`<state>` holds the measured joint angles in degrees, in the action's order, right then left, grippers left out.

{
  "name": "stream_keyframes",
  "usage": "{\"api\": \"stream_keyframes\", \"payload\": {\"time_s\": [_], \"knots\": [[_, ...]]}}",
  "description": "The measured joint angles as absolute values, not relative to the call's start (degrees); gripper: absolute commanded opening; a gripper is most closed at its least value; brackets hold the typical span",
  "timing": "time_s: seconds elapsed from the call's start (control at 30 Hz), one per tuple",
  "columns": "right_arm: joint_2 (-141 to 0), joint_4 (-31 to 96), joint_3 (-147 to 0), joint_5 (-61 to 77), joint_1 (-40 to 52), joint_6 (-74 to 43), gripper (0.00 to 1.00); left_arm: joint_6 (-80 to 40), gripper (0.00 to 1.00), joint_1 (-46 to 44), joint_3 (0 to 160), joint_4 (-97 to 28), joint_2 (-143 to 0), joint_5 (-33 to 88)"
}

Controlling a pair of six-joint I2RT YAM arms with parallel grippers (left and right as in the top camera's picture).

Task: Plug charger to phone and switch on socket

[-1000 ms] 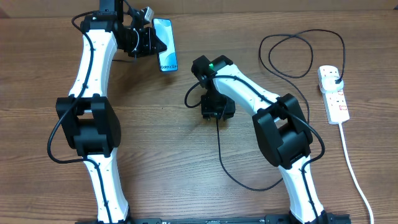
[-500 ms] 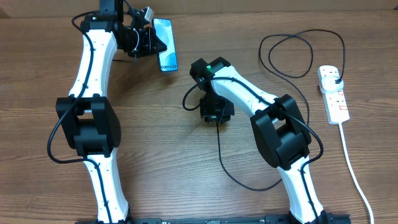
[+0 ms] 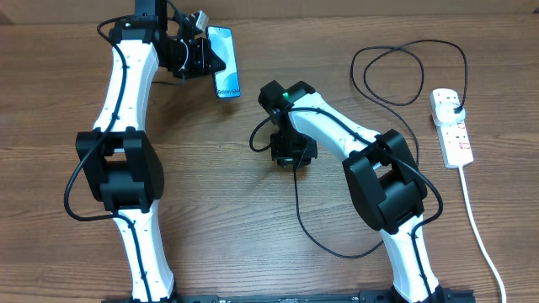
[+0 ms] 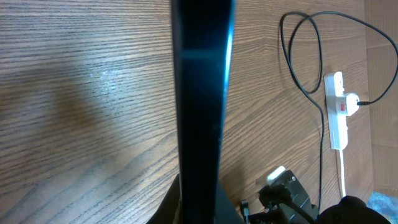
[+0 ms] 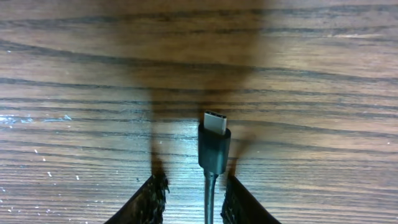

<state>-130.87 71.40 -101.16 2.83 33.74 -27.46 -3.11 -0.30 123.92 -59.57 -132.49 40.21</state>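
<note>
My left gripper is shut on the phone at the far left of the table, holding it edge-on in the left wrist view, lit blue screen to one side. The charger's black cable lies across the table's middle. Its connector tip rests on the wood. My right gripper straddles the cable just behind that tip, jaws open with a gap on each side. The white plug sits in the white socket at the right.
The socket's thick white cord runs down toward the front right edge. The charger cable loops at the back right. In the left wrist view, the socket and the right arm's wrist show to the right of the phone.
My right gripper has shifted slightly over the cable and narrowed its jaws around it. The left arm and phone have not moved.
</note>
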Motion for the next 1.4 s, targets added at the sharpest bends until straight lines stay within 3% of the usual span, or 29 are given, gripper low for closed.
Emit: {"api": "stream_keyframes", "payload": {"time_s": [1.4], "knots": [[-128.46, 65.73, -96.88, 3.36, 32.29, -25.69, 0.25, -3.11, 0.04, -0.30, 123.92, -59.99, -132.49, 40.21]]}}
